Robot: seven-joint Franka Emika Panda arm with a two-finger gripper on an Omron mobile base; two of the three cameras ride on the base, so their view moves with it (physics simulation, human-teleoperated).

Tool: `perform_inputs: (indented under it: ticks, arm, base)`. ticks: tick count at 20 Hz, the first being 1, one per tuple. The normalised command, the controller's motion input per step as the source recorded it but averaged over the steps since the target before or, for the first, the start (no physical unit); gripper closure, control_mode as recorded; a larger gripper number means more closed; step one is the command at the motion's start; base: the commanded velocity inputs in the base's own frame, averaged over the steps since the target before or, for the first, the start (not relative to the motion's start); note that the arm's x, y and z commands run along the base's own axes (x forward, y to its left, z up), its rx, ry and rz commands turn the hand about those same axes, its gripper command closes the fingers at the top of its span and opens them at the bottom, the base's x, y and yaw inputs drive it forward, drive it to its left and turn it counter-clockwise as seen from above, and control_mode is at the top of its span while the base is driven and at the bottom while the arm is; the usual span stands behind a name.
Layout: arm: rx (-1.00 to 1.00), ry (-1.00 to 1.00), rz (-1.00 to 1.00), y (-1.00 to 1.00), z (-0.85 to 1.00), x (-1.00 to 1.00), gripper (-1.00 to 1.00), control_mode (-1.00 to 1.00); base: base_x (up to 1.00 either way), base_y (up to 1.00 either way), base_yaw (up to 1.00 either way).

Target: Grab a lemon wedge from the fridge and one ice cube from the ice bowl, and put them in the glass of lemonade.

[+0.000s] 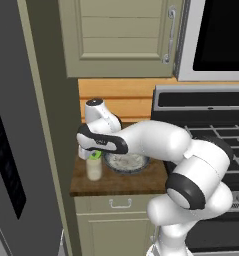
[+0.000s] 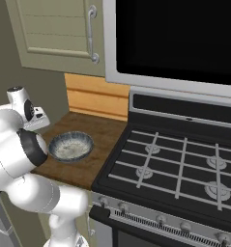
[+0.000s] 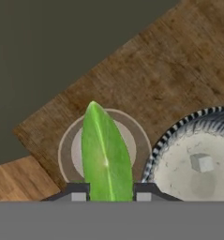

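My gripper point(image 3: 110, 195) is shut on the bright green lemon wedge point(image 3: 106, 157), which stands upright between the fingertips point(image 3: 77, 195). Directly below it is the mouth of the glass of lemonade point(image 3: 66, 151), a clear tumbler with pale liquid on the wooden counter. In the left base view the lemon wedge point(image 1: 95, 155) sits just over the glass of lemonade point(image 1: 94, 170), under my gripper point(image 1: 92, 152). Beside the glass is the grey ice bowl point(image 3: 176, 131), with one ice cube point(image 3: 201, 162) on its speckled inside. The ice bowl point(image 1: 126, 163) nearly touches the glass. The grey fridge point(image 1: 13, 150) stands at the left, shut.
The small wooden counter point(image 2: 95, 159) holds the ice bowl point(image 2: 71, 146) between a side wall and a black gas stove point(image 2: 184, 164). A cabinet point(image 1: 121, 35) and a microwave point(image 1: 221, 35) hang above. My own arm point(image 1: 156, 142) reaches across the counter's front.
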Motion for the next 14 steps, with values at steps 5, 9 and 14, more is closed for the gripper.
perform_inputs:
  ticks: [5,9,14]
  arm:
    - [0.00,0.00,0.00,0.00,0.00,0.00,-1.00,-1.00]
    - [0.00,-0.02,0.00,-0.03,0.00,-0.05,-1.00,-1.00]
    - [0.03,-0.10,0.00,-0.22,0.00,-0.27,-1.00,-1.00]
  base:
    - [0.00,0.00,0.00]
    - [0.00,0.00,0.00]
    - [0.00,0.00,0.00]
